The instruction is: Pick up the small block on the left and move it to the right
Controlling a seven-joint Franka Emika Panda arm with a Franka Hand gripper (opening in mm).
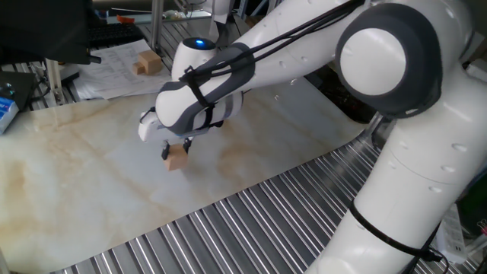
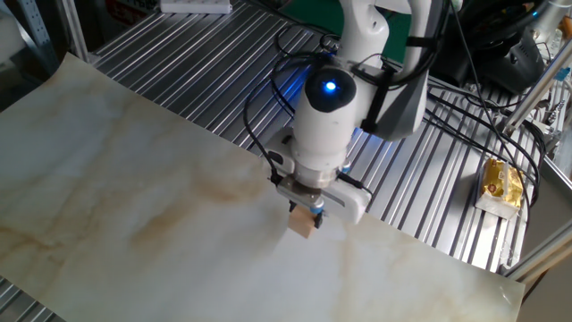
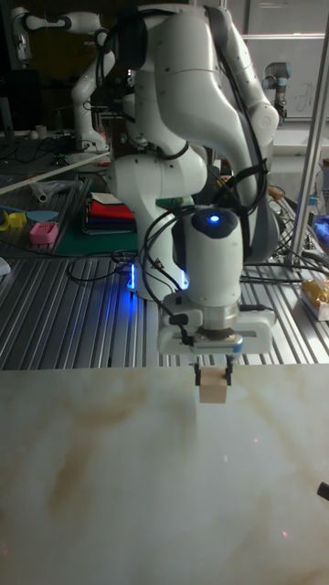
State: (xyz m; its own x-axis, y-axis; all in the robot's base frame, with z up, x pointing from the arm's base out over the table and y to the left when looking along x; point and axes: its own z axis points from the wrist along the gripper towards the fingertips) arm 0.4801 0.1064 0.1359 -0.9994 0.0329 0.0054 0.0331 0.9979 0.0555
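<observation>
A white robot arm reaches over a pale marbled tabletop (image 1: 68, 167), and its gripper (image 1: 176, 146) pinches the small block (image 1: 176, 157) between two dark fingers pressed against opposite side faces. The block is a plain light-tan wooden cube, roughly as wide as the fingertips. In the tall fixed view it hangs from the gripper (image 3: 214, 372) with the small block (image 3: 214, 390) showing its front face square to the camera; its underside hangs clear of the tabletop. In the other fixed view the small block (image 2: 304, 224) sits directly under the gripper (image 2: 306, 212), toward the edge of the marbled sheet nearest the ribbed metal surface (image 2: 411, 179). As a judgement, the cube is probably light and rigid, with flat, slightly grippy bare-wood faces, so a modest squeeze on two parallel sides, as here, should hold it without crushing; a skewed grip could let it twist. A second, chunkier wooden block (image 1: 148, 62) rests well apart on loose printed papers (image 1: 114, 72) at the far side of the table; their print is too small to read. A yellow packet (image 2: 501, 183) lies on the metal surface, its markings also unreadable. No brand names or legible labels show anywhere, and the cube itself carries no marks.
</observation>
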